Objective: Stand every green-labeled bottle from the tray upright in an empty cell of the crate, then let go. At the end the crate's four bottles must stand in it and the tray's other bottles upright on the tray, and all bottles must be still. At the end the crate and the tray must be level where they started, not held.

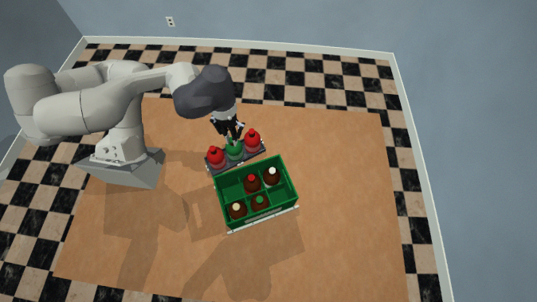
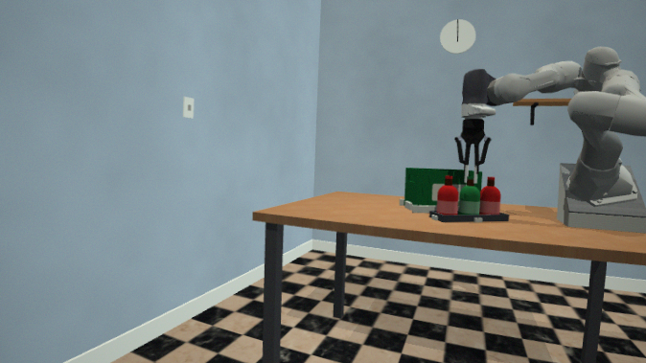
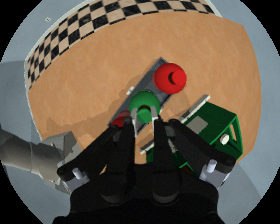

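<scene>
A green-labeled bottle (image 1: 234, 151) stands upright in the middle of the dark tray (image 1: 233, 162), between two red-labeled bottles (image 1: 216, 157) (image 1: 252, 140). My gripper (image 1: 232, 140) hangs straight down over the green bottle and is shut on its neck; this also shows in the side view (image 2: 470, 180) and in the wrist view (image 3: 144, 111). The bottle's base still rests on the tray. The green crate (image 1: 258, 192) sits just in front of the tray. It holds several brown bottles, and two of its cells, the far-left cell (image 1: 228, 186) and the near-right cell (image 1: 282, 195), are empty.
The arm's base (image 1: 119, 161) stands on the table to the left of the tray. The two red bottles stand close on either side of the gripper's fingers. The crate walls rise next to the tray.
</scene>
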### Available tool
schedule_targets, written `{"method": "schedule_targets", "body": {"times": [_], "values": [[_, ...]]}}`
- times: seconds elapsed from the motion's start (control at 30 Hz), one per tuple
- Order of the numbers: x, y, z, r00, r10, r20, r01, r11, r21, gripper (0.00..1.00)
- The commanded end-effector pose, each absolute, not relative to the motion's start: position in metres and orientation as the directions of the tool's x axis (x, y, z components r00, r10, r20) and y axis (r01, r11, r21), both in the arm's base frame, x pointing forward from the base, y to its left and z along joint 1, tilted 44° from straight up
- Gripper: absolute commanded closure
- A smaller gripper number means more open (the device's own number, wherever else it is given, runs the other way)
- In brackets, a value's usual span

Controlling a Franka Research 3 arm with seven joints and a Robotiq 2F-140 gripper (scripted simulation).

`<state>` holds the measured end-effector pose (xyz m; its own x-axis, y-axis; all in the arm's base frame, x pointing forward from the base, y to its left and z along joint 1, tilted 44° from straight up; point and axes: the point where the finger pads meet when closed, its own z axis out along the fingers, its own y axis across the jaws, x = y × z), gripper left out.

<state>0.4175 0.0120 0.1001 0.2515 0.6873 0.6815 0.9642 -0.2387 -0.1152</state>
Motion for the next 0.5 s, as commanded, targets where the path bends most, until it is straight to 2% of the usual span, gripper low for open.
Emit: {"method": "schedule_targets", "body": {"times": [0.0,0.47], "values": [[0.4168,0.0102,0.1025,0.253,0.688,0.680,0.964,-0.239,-0.117,1.00],[0.4151,0.0011,0.1113,0.253,0.688,0.680,0.964,-0.239,-0.117,1.00]]}}
